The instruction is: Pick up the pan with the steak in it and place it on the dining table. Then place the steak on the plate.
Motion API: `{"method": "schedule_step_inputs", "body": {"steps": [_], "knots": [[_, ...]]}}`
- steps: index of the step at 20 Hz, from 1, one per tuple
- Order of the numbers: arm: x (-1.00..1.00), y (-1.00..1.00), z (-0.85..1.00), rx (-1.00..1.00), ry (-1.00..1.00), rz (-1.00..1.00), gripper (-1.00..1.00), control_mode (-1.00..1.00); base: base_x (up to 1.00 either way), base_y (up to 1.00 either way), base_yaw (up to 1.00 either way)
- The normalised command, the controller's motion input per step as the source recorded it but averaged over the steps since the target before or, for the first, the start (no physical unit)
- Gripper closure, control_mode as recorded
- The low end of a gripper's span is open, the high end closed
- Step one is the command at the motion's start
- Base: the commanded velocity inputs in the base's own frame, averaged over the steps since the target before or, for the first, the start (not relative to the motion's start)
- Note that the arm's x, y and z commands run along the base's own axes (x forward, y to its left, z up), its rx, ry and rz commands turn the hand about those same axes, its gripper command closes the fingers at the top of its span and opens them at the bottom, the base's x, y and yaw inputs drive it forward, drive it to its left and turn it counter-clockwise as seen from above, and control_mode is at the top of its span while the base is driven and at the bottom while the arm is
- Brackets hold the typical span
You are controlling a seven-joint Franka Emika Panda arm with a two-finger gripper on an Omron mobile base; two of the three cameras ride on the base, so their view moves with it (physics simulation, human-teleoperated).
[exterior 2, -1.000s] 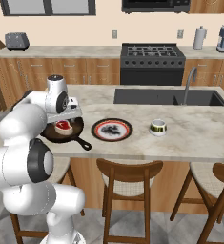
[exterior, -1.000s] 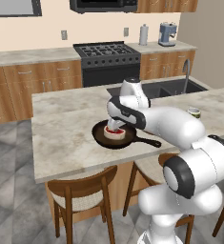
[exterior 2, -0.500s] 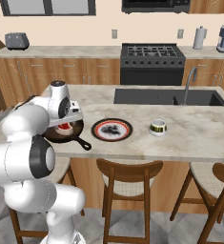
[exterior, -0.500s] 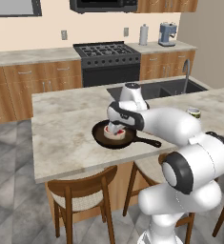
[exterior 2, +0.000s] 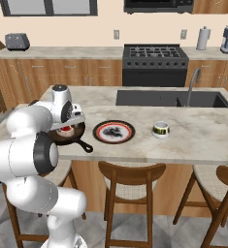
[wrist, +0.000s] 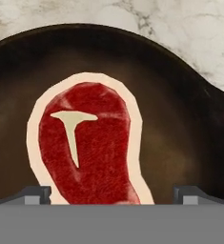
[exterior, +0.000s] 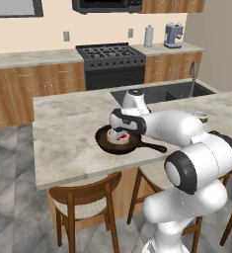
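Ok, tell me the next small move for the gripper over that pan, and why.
Probably lower a little further and close on the steak. The pan already sits on the dining table, the steak lies flat in it, and the open gripper hangs right above with a fingertip on either side. The plate waits beside the pan.

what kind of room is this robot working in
A home kitchen, rendered. A black gas stove stands against the wall between wood cabinets, an island counter has a built-in sink, and wooden stools are tucked under it.
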Motion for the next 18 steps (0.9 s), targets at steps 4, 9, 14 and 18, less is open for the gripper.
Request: {"method": "schedule_step_inputs", "body": {"steps": [4,9,14,18], "knots": [[0.07,0.06,-0.13,0.00,-0.03,0.00,-1.00,-1.00,0.00,0.00,0.00],[-0.13,0.01,-0.05,0.00,0.00,0.01,-1.00,-1.00,0.00,0.00,0.00],[-0.24,0.10,-0.08,0.00,-0.01,0.01,-1.00,-1.00,0.00,0.00,0.00],[0.10,0.00,0.00,0.00,0.00,0.00,-1.00,-1.00,0.00,0.00,0.00]]}}
